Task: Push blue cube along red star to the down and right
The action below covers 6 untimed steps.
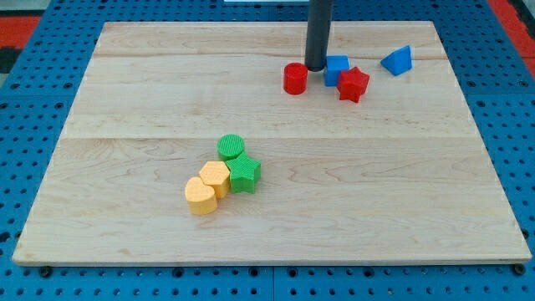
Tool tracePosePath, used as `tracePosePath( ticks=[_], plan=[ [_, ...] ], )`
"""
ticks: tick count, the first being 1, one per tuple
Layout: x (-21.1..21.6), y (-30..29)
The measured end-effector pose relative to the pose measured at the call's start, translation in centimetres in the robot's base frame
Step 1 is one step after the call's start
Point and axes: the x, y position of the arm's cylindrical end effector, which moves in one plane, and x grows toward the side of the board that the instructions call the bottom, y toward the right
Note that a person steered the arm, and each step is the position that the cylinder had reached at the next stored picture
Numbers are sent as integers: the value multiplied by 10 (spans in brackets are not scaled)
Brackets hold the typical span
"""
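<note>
The blue cube point(337, 68) sits near the view's top, right of centre, on the wooden board point(334, 192). The red star point(353, 84) touches it at its lower right. My tip point(315, 67) stands just left of the blue cube, touching or nearly touching its left side. A red cylinder point(295, 79) lies just left of and slightly below my tip.
A blue triangular block point(398, 60) lies right of the cube near the top edge. A cluster sits left of centre: a green cylinder point(231, 147), a green star-like block point(244, 174), a yellow hexagon point(215, 177) and a yellow heart point(200, 196).
</note>
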Motion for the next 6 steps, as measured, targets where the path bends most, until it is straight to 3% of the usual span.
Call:
tracePosePath(
  ticks=[2,6],
  plan=[
    [-27,12],
    [40,28]
  ],
)
